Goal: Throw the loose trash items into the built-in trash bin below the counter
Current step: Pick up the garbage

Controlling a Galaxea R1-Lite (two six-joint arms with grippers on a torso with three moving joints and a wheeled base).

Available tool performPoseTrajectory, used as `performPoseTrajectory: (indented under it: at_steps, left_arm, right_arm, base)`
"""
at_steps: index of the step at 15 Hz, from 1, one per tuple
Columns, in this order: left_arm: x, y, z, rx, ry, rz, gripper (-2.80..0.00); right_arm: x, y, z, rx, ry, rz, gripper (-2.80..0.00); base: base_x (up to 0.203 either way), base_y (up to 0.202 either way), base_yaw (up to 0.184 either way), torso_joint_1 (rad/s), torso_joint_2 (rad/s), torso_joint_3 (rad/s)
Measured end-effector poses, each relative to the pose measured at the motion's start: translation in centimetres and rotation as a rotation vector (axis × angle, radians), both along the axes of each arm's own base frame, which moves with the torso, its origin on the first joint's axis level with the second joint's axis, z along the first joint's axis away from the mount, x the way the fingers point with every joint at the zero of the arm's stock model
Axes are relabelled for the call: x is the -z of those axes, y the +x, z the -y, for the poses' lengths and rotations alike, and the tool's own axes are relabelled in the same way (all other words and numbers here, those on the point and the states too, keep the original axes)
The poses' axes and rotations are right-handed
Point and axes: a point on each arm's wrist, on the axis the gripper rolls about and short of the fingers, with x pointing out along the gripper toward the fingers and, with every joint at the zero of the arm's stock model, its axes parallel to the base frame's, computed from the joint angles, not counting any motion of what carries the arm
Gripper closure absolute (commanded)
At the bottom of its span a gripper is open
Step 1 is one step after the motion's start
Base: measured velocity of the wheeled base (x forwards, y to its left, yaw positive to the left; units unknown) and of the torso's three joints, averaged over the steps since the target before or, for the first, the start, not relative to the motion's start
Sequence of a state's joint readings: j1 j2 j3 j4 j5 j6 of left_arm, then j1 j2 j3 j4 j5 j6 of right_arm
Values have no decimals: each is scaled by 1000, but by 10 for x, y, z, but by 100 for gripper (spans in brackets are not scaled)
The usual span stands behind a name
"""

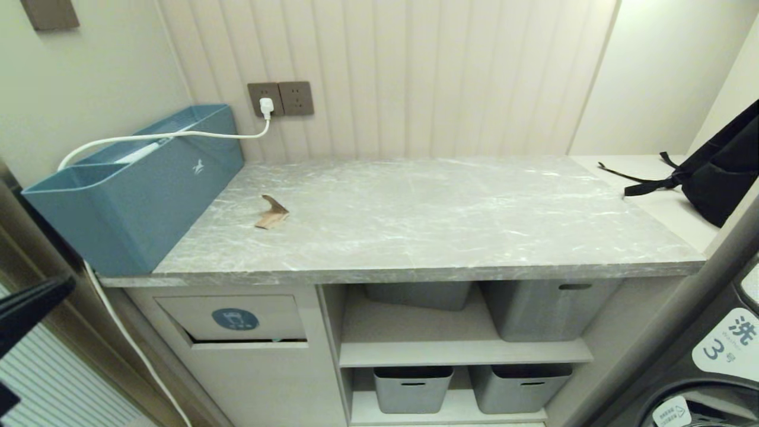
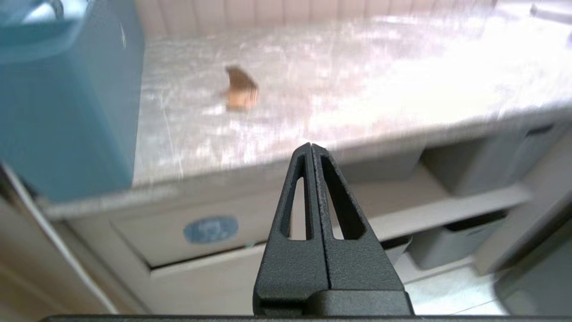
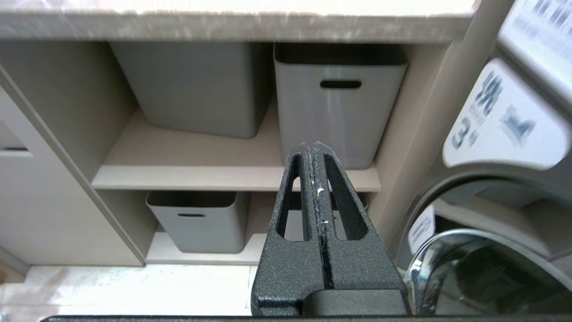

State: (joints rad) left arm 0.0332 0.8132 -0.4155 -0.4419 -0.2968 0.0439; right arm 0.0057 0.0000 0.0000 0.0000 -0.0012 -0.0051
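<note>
At the far left of the head view, the teal box (image 1: 133, 184) stands on the left end of the table (image 1: 427, 225), with a white cable (image 1: 154, 137) running over it to a wall socket (image 1: 265, 98). Just right of the box, near but apart from it, one cardboard scrap (image 1: 272, 213) lies on the table surface, bent and partly raised. Only this one scrap is visible.

Below the table's left end, the trash bin flap (image 1: 237, 317) carries a blue oval sticker (image 1: 235, 319); a dark gap shows along its lower edge.

The left gripper (image 2: 312, 150) is closed, its fingers pressed together and holding nothing. It sits in front of the table edge, to the left of the flap, pointing toward the table.

To the right of the bin, open shelves hold grey tubs (image 1: 548, 308). The right gripper (image 3: 313, 150) is also closed and empty, facing these shelves.

A black bag (image 1: 717, 172) rests on the white ledge (image 1: 658, 204) at the far right.
</note>
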Motion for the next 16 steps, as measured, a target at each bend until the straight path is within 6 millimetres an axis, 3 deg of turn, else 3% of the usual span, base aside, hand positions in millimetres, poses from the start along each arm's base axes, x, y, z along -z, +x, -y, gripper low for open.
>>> performPoseTrajectory:
  at_steps: [3,7,16]
  left_arm:
    - [-13,29,-1,2,-43,-46,0]
    - [-16,82,-2,6,-55,-144,0]
    - [22,204,26,67,-36,-353,0]
  right_arm:
    - [0,0,0,0,3,1,0]
    - [0,0,0,-1,4,0,0]
    - [0,0,0,-1,4,0,0]
  base:
    - [0,0,0,220,-457,-246]
    - [0,0,0,46,-83,-42]
    - [0,0,0,0,0,0]
